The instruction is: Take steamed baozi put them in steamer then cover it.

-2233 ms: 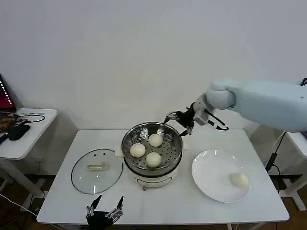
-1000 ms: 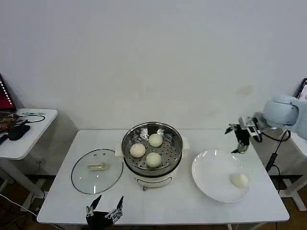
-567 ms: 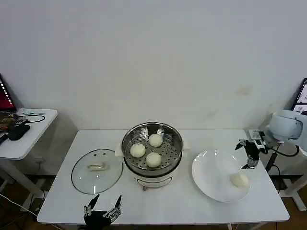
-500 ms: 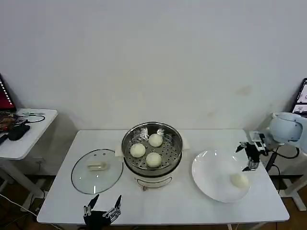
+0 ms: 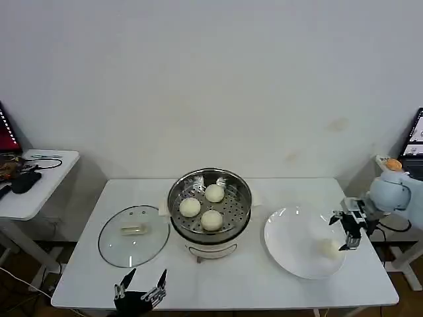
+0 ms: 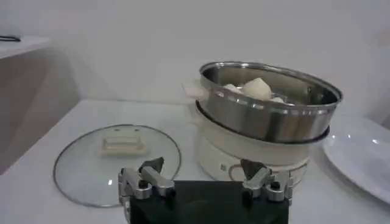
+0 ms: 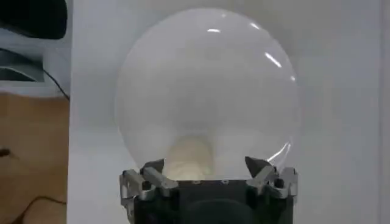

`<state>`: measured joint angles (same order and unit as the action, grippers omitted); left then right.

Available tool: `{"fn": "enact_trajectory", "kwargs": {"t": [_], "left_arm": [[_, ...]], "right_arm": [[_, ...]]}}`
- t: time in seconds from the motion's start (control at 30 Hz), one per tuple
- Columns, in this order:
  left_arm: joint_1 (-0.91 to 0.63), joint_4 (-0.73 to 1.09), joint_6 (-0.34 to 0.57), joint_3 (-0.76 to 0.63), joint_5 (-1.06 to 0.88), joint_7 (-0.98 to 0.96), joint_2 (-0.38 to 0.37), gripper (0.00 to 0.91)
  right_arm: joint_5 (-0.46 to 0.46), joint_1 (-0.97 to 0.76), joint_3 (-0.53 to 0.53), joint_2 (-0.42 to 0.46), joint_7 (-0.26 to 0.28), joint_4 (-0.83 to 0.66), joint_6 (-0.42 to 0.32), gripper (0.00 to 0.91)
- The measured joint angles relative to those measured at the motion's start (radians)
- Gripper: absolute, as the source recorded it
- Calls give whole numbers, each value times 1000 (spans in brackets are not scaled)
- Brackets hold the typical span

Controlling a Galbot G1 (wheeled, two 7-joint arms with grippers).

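**Right gripper over the last bun on the plate**

Nearest to me, my left gripper [image 5: 140, 292] sits parked at the near edge of the white table [image 5: 79, 281], left of centre. In its wrist view its fingers [image 6: 146, 178] stand spread wide with nothing between them.

Just beyond it, on the left side of the table, the glass lid [image 5: 133, 234] lies flat with its cream bar handle [image 5: 133, 229] facing up. It rests close beside the steamer [image 5: 210, 207] but I cannot tell whether their edges touch.

On the right side, the white plate [image 5: 294, 247] lies flat, near the steamer but apart from it. One bun [image 5: 328, 247] rests on the plate's right half. My right gripper [image 5: 350, 229] hangs just above and to the right of that bun, reaching in from the table's right edge. In the right wrist view its fingers [image 7: 148, 175] are open wide, the bun [image 7: 189, 159] lies between and beyond them, and they grip nothing.

In the middle of the table the steel basket sits on its cream pot base [image 5: 213, 246], uncovered. Three buns lie on its perforated floor: one near [image 5: 211, 220], one to the left [image 5: 190, 207], and one farther back [image 5: 214, 193]. They sit close together.

Beyond the table's left end stands a small side table [image 5: 30, 191] with dark items on it.
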<state>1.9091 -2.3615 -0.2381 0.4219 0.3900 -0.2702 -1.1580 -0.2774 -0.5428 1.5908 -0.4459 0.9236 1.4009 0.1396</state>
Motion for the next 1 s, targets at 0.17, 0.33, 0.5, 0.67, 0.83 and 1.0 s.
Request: {"fn": "enact_trajectory", "kwargs": {"t": [0.17, 0.33, 0.5, 0.67, 0.83, 1.0], "left_arm": [[3, -1, 0, 1, 0, -1, -2, 907], [6, -2, 0, 2, -1, 0, -2, 907], [9, -4, 0, 2, -1, -1, -4, 907], [8, -4, 0, 2, -1, -1, -4, 907], [8, -4, -2, 1, -2, -2, -6, 907], [6, -4, -3, 1, -2, -2, -6, 907]], "right_arm": [[17, 67, -54, -7, -2, -25, -5, 907], [29, 123, -102, -17, -6, -47, -6, 907], [41, 164, -138, -21, -5, -67, -10, 907], [45, 198, -171, -29, -6, -87, -10, 907], [51, 227, -196, -36, -5, -104, -7, 846], [56, 247, -213, -38, -2, -118, -3, 746]]}}
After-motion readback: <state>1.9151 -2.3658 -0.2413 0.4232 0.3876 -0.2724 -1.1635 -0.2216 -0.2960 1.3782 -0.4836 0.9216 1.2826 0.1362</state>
